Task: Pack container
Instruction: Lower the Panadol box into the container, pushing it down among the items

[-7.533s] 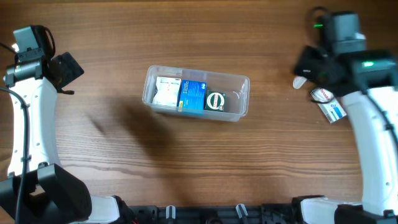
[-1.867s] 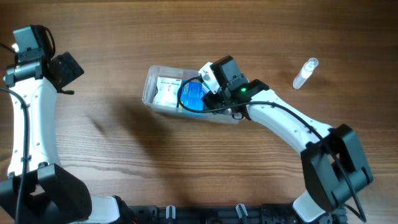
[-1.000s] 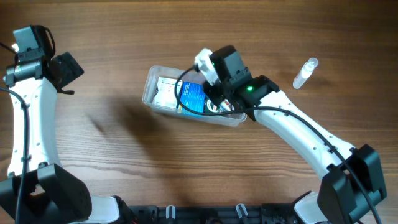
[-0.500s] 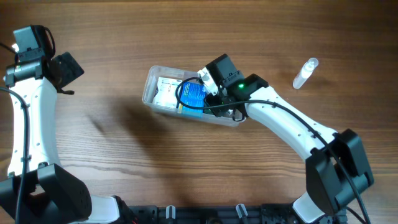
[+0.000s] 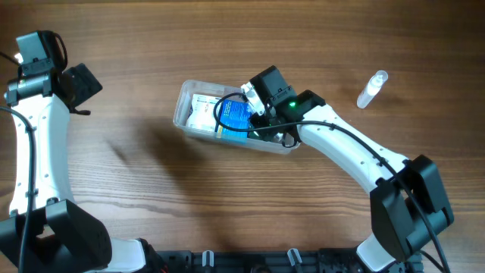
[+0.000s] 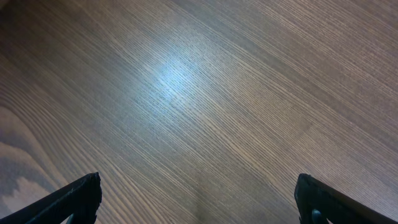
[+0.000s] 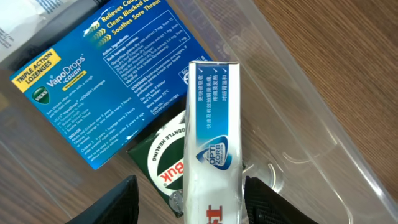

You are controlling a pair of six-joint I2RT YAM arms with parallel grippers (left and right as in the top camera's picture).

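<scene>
The clear container (image 5: pixel 184 114) sits mid-table. It holds a white box (image 5: pixel 201 111), a blue lozenge box (image 5: pixel 235 114) and a green box. My right gripper (image 5: pixel 264 115) hangs over its right half. In the right wrist view its fingers (image 7: pixel 127 202) stand apart on either side of a long white and blue box (image 7: pixel 212 124), with a gap on the left side only. That box lies on the green box (image 7: pixel 158 163) next to the blue box (image 7: pixel 106 81), inside the container wall (image 7: pixel 305 99). My left gripper (image 6: pixel 198 199) is open over bare wood at the far left (image 5: pixel 82 82).
A small clear spray bottle (image 5: pixel 371 89) lies on the wooden table to the right of the container. The right arm reaches across from the lower right.
The right arm has come from the table's right side to the container, bringing the long white and blue box. In the last half second it has barely moved. The left arm is still.
</scene>
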